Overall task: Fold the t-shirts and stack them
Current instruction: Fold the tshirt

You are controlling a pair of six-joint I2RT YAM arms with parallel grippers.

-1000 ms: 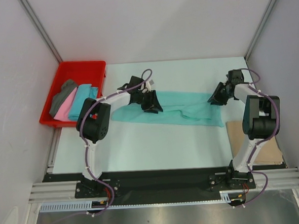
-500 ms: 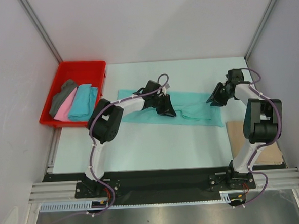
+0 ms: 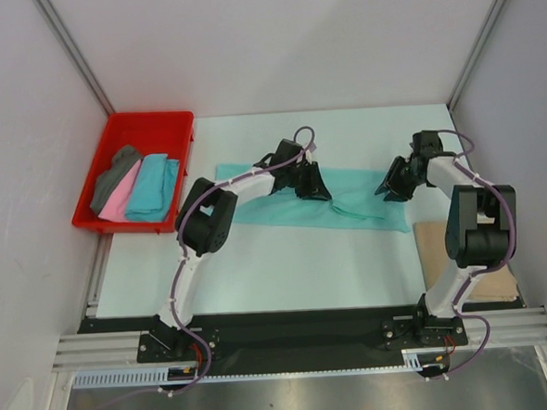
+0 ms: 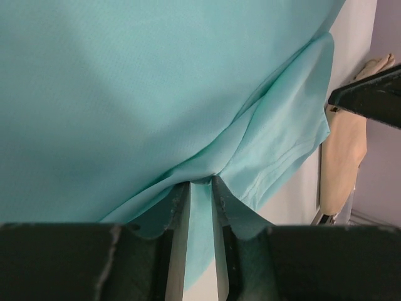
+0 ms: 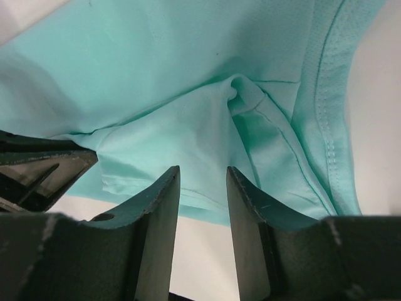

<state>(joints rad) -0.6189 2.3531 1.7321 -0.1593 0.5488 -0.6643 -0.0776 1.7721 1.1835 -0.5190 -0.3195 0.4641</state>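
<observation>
A mint green t-shirt (image 3: 255,201) (image 4: 125,94) (image 5: 188,75) lies as a long band across the middle of the table. My left gripper (image 3: 314,186) (image 4: 200,182) is over its centre, shut on a pinched fold of the cloth that runs down between the fingers. My right gripper (image 3: 390,181) (image 5: 202,170) hovers open at the shirt's right end, with cloth showing between its fingers. A tan t-shirt (image 3: 439,251) (image 4: 348,144) lies at the right edge. Dark grey (image 3: 114,176), pink (image 3: 120,203) and turquoise (image 3: 152,186) t-shirts lie folded in the tray.
The red plastic tray (image 3: 148,124) sits at the back left corner. Grey walls close in the table on the left, back and right. Both arm bases stand at the near edge on a black rail (image 3: 300,338).
My left gripper slid right along the mint green shirt toward its middle and closed on a fold. My right gripper opened its jaws wider and stayed near the shirt's right end.
</observation>
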